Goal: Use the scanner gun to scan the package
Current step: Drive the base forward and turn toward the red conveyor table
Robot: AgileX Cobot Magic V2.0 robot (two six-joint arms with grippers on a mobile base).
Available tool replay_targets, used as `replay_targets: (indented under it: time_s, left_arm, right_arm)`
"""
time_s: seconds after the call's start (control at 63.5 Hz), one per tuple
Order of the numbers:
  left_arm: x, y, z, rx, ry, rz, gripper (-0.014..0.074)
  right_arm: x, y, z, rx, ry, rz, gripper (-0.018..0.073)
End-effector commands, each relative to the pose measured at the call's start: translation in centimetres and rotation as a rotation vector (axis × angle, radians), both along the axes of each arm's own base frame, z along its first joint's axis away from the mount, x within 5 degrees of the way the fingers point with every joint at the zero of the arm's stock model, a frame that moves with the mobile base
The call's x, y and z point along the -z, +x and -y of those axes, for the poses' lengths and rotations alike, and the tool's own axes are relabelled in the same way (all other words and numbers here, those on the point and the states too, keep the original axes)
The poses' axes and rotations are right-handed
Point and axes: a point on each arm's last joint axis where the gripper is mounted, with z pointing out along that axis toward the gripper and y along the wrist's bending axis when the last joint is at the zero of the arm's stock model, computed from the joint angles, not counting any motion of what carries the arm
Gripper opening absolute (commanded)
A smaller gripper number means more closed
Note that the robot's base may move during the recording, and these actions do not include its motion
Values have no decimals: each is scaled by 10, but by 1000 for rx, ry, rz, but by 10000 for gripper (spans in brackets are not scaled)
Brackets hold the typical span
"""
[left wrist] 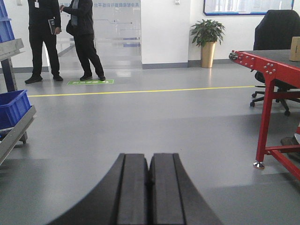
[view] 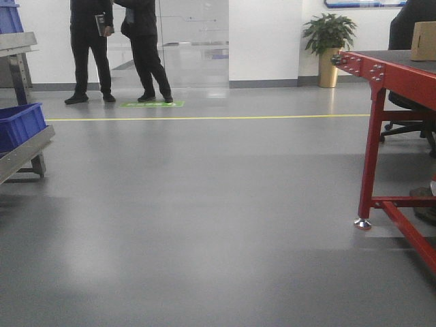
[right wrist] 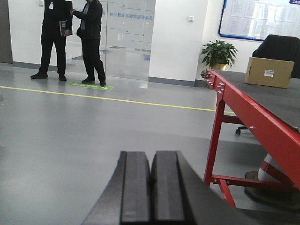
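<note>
cardboard box [right wrist: 280,78]: resting on the dark top of red-framed table [right wrist: 243,107], towards its far end, well apart from both arms; white label [right wrist: 268,72] on the near face. judged light, stiff-walled, dry and non-slip, crushable at corners; best steadied by opposite side faces, label left uncovered.
scanner gun: not seen in any view.
left gripper [left wrist: 150,164]: fingers pressed together, empty.
right gripper [right wrist: 151,161]: likewise closed on nothing.

Top edge is cropping heads off left person [view: 88,48] & right person [view: 144,48], right edge is cutting cardboard box [view: 424,41], label [right wrist: 268,72] txt is showing too small to read.
</note>
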Motion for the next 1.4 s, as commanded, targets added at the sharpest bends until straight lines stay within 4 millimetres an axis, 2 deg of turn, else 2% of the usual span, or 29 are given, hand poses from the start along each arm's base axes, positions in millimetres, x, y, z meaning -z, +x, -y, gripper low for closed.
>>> replay_targets:
  time_s: [0.0,1.386]
  left_arm:
    - [-2,-1,0,3,-7,23,-111]
    - [-2,-1,0,3,-7,23,-111]
  right_arm:
    - [-1,0,0,0,-6,15,-162]
    - [-1,0,0,0,-6,15,-162]
